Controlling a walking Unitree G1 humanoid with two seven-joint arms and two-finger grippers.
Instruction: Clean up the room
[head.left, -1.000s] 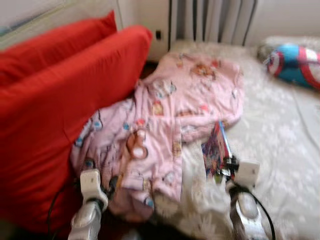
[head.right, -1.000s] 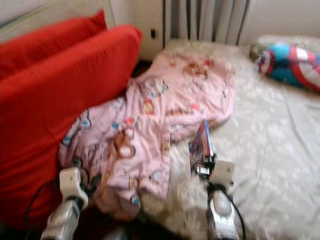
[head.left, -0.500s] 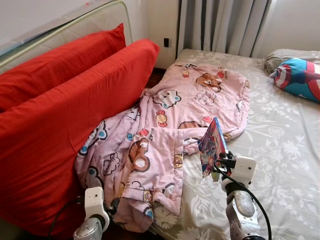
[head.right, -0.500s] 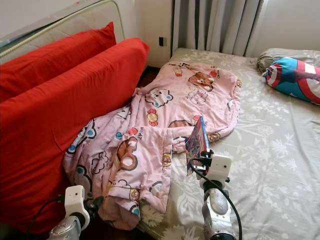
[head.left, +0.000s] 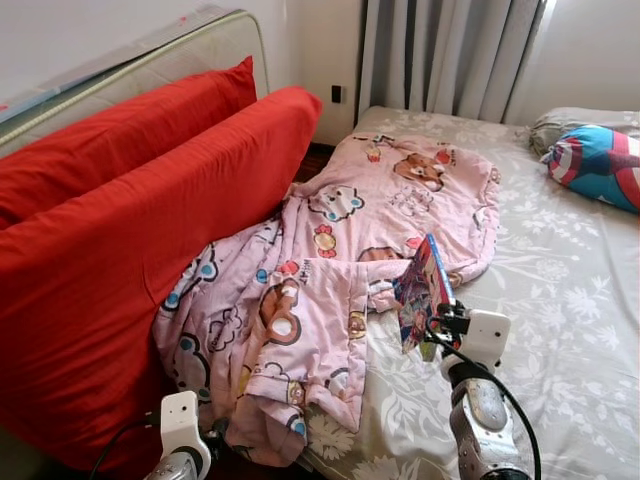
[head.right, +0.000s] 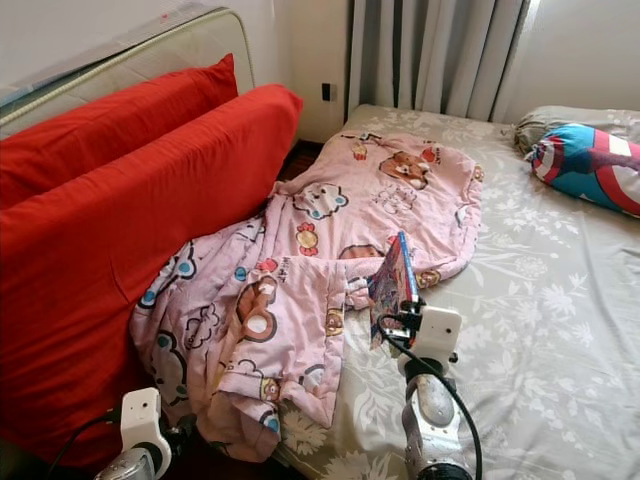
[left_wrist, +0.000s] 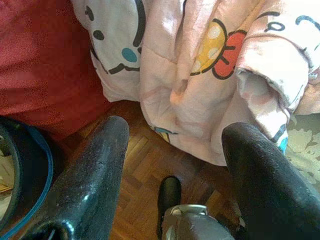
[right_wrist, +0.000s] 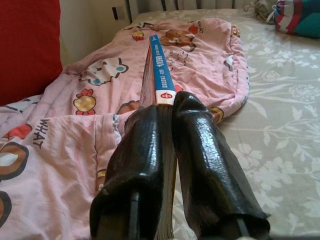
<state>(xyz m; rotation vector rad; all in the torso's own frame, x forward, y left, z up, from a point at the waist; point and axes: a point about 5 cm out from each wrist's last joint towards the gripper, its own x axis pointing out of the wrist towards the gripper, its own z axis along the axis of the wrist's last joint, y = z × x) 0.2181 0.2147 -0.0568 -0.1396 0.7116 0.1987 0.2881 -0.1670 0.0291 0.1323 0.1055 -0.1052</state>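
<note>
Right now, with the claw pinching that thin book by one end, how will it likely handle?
The book stands straight out of the right claw without drooping, so it is probably fairly stiff and light. Held only at its end by its spine, it may fan open or twist if swung.

Your view: blanket on bed's left edge, hanging off; cushions left of it; pillow at far right corner.

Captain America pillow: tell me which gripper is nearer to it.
Right. The right gripper, shut on a book, is mid-bed, across from the pillow. The left gripper hangs low by the pink blanket's edge.
</note>
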